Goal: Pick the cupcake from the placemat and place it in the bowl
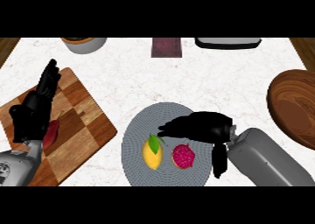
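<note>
A pale marbled desk (211, 74) fills the head view, with dark wood showing beyond its left and right edges. The wooden bowl (301, 109) sits at the desk's right side, partly cut by the view's edge, well apart from everything else.

At the left lies a checkered wooden board (79, 124), turned at an angle. A red thing (51, 133) rests on it, mostly hidden.

The round grey placemat (137, 144) lies at the lower centre. On it are a yellow lemon (152, 154) with a green leaf and, just beside it on the right, a cupcake with a pinkish-red top (182, 156). The cupcake shows on the bare part of the mat.

The right robot hand (199, 127) comes in from the lower right on its grey forearm and lies over the mat's upper right part, fingers curled towards the left. It holds nothing.

The left robot hand (34, 111) shows at the left over the board, fingers straight and pointing up the view, holding nothing.

Along the far edge stand a grey pot (84, 43) at the left, a dark reddish block (167, 47) in the middle, and a dark tray-like thing (228, 42) to its right, all cut by the view's top.
</note>
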{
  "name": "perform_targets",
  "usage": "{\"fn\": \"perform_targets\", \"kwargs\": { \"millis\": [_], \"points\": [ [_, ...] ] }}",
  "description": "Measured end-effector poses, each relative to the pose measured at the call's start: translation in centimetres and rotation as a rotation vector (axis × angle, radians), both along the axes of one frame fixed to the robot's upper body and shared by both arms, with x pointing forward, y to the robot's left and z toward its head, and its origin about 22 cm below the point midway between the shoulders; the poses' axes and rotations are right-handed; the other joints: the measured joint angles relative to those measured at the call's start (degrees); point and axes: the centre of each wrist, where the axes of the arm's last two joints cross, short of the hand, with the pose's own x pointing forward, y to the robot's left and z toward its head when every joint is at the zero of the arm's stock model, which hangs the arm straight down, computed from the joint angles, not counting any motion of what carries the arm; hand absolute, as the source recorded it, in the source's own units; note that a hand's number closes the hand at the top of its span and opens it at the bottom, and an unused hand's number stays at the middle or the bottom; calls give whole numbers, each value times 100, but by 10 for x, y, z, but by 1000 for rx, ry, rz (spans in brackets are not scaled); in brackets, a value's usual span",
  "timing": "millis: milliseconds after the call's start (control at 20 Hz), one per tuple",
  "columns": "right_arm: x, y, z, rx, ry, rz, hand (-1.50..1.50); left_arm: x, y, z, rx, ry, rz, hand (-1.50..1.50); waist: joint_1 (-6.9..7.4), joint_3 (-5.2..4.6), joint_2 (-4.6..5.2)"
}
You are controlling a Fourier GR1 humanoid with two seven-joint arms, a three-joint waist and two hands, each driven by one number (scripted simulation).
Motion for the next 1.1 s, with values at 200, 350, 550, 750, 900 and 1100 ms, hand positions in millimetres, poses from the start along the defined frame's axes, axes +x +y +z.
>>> {"fn": "perform_targets", "kwargs": {
  "millis": [200,350,550,750,900,1100],
  "points": [
    [-3,11,-12,-21,1,-8,-150,1,2,4,2,4,0,0,-1,0,1],
    [1,9,-27,-23,-2,-12,-150,2,-3,6,-3,0,2,0,3,0,4],
    [-3,22,-42,-22,3,-5,-150,4,-1,5,3,0,2,0,0,1,5],
    [2,27,-57,-25,10,4,150,9,-3,1,5,2,2,0,1,1,8],
    [4,30,-58,-18,-37,39,150,8,-2,2,2,-1,0,0,4,2,-10],
    [2,34,-62,22,-88,63,150,2,-2,2,3,0,2,0,2,3,-27]
  ]
}}
